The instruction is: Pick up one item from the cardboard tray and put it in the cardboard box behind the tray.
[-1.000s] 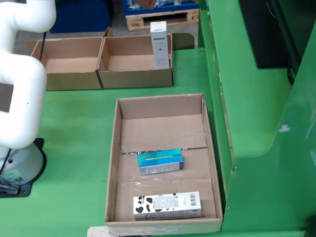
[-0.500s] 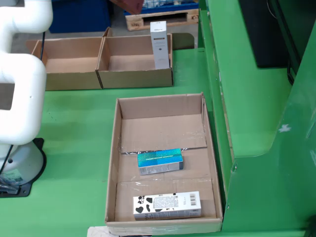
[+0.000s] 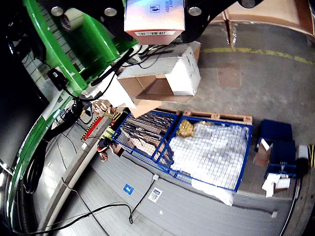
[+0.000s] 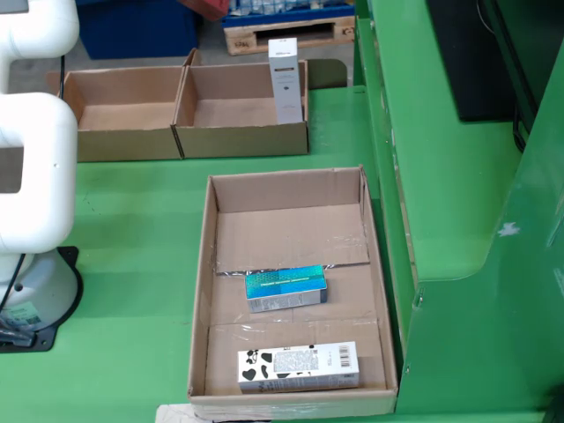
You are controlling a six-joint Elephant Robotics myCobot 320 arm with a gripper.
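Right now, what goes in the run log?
tool: holding carton | tray: two boxes | rear box: upright pack

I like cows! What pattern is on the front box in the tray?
Black cow spots on white, in the still view.

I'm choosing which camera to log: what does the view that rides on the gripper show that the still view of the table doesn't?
Only the riding view: a barcoded carton close under the lens, and a blue wire cage on the floor. Only the table view: the tray with two cartons, two boxes behind it, and the white arm. Both: green metalwork.
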